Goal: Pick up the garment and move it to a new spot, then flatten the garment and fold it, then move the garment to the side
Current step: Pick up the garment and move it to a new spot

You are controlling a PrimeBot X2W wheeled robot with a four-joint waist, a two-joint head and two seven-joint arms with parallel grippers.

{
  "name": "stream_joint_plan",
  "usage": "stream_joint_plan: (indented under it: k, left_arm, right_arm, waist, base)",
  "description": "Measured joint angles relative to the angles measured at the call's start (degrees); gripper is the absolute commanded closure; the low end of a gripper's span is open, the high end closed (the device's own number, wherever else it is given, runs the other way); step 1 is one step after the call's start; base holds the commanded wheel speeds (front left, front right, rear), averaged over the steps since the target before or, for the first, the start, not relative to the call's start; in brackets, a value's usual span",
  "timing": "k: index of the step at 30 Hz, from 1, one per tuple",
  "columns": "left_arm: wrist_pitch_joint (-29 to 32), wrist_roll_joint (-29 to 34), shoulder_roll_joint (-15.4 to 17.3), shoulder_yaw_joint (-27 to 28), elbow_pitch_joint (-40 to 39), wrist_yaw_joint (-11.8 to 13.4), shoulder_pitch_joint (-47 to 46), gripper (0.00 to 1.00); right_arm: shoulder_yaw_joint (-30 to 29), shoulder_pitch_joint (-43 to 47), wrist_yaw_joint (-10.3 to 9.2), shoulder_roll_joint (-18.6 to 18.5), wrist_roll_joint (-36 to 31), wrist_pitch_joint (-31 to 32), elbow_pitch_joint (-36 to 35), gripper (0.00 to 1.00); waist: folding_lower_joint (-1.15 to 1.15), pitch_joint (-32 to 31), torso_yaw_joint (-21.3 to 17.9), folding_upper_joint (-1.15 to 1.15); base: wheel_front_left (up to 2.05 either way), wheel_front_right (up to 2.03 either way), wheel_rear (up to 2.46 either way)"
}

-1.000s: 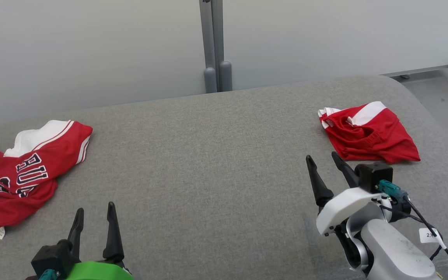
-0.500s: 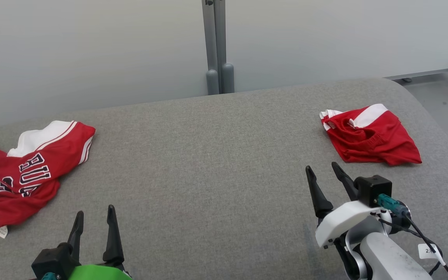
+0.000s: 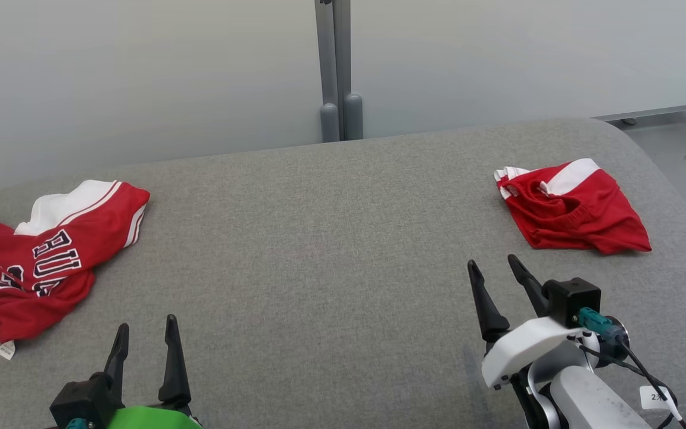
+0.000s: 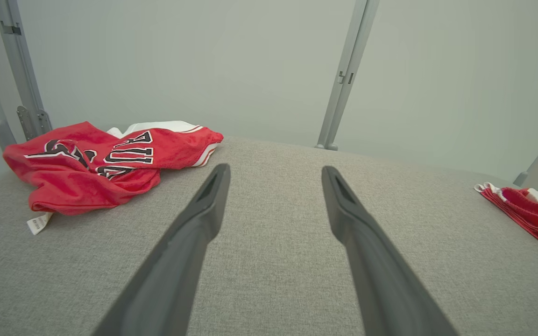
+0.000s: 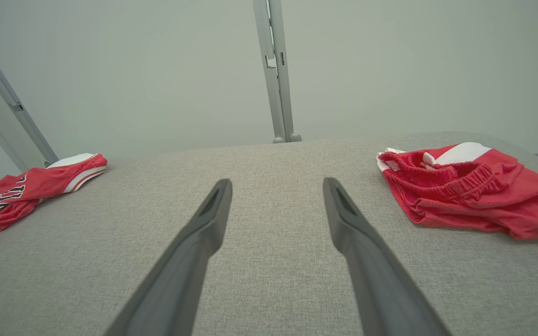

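Observation:
A crumpled red garment, a jersey [image 3: 39, 268] with black lettering and white trim, lies at the far left of the grey fabric surface [image 3: 319, 268]. It also shows in the left wrist view as the jersey [image 4: 87, 172] and at the left of the right wrist view as the jersey [image 5: 12, 193]. My left gripper [image 3: 146, 323] [image 4: 276, 167] is open and empty, near the front edge, right of the jersey. My right gripper [image 3: 491, 260] [image 5: 277, 180] is open and empty, just short of a folded pair of red shorts [image 3: 575, 208] [image 5: 470, 191].
A grey metal post [image 3: 337, 71] rises behind the surface against a pale wall. The shorts [image 4: 530, 212] sit near the rounded right end of the surface. A white label [image 3: 5, 350] sticks out from the jersey's near edge.
The head camera has turned slightly, shifting the whole picture to the right. My right gripper has drawn back a little from the shorts. Both garments lie as before.

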Motion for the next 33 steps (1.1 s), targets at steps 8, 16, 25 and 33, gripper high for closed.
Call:
stream_joint_plan:
  k: [8, 16, 25, 33]
  left_arm:
    - [0.0, 0.0, 0.0, -0.1, 0.0, 0.0, 0.0, 0.0]
    - [0.0, 0.6, 0.0, -1.2, 0.0, 0.0, 0.0, 0.0]
    - [0.0, 1.2, -0.1, 1.0, 0.0, 0.0, -0.1, 0.0]
    - [0.0, 2.1, -0.1, 4.3, -0.3, 0.0, 0.0, 0.0]
  right_arm:
    - [-1.1, 0.6, 0.0, 0.2, -1.3, 0.0, -0.7, 0.0]
    - [-3.1, 1.8, 0.0, 0.2, -1.9, 0.0, -1.8, 0.0]
    - [-2.0, 1.8, 0.02, 0.5, -1.9, 0.0, -2.7, 0.0]
    - [0.1, 1.8, 0.77, 2.0, -1.9, 0.0, -2.7, 0.0]
  waist:
    - [0.0, 0.3, 0.5, 0.0]
    - [0.0, 0.5, 2.7, 0.0]
    - [0.0, 0.5, 7.9, 0.0]
    - [0.0, 0.2, 13.9, 0.0]
  base:
    - [0.0, 0.0, 0.0]
    - [0.0, 0.0, 0.0]
    - [0.0, 0.0, 0.0]
    - [0.0, 0.0, 0.0]
